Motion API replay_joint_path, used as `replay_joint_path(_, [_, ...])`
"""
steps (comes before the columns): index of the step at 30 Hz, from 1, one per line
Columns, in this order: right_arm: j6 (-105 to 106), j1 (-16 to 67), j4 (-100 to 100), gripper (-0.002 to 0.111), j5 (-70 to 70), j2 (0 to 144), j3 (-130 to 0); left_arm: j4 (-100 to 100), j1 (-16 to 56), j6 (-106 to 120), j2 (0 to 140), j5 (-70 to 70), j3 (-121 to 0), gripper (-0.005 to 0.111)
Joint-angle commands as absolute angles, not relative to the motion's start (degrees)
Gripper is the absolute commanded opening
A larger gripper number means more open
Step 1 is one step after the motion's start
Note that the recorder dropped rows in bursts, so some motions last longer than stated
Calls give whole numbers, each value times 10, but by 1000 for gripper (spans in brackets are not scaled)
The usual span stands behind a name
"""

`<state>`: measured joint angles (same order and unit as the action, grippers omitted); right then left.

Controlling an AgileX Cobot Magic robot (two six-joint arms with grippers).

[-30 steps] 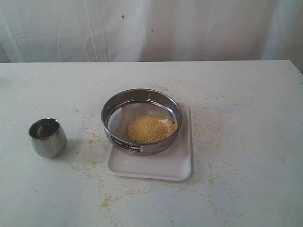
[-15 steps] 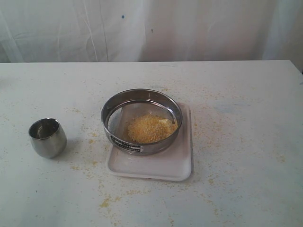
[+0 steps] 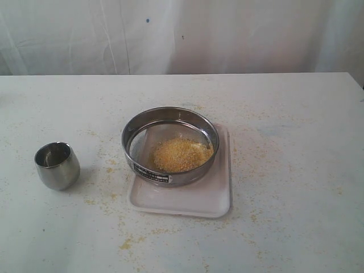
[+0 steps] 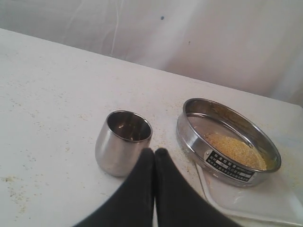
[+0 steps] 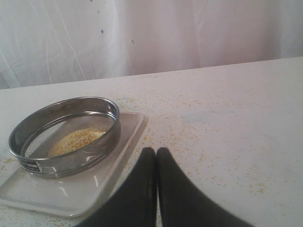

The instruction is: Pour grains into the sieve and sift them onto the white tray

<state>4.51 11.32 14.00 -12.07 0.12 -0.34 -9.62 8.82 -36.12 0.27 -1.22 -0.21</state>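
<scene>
The grains (image 3: pixel 181 154) lay as a sandy, pale-golden heap on the near-right part of the fine wire mesh of the sieve (image 3: pixel 143 147), a wide, shallow steel ring with a small dark label plate (image 3: pixel 152 174) on its near wall; the far-left mesh was bare. The sieve sat on the far part of the white tray (image 3: pixel 199 196), smooth glossy plastic with rounded corners, at mid-table. A rounded, polished steel cup (image 3: pixel 57 165) stood upright well to the left; stray granules (image 3: pixel 125 243) speckled the matte white table (image 3: pixel 296 170). Only the wrist views showed the grippers: the left gripper (image 4: pixel 154 151) near the cup, the right gripper (image 5: pixel 156 150) right of the tray; each had black fingers pressed together, holding nothing.
</scene>
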Motion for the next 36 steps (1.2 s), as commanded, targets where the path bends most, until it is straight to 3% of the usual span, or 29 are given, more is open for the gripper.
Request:
replay_joint_path(1, [43,115,135,0,-117,0,0,-97,81,-360,0,-17,0,0])
replay_joint_path(25, [43,115,135,0,-117,0,0,-149,81,-356,0,14,0,0])
replay_joint_path(36, [43,115,135,0,-117,0,0,-75,81,-192,0,31,0,0])
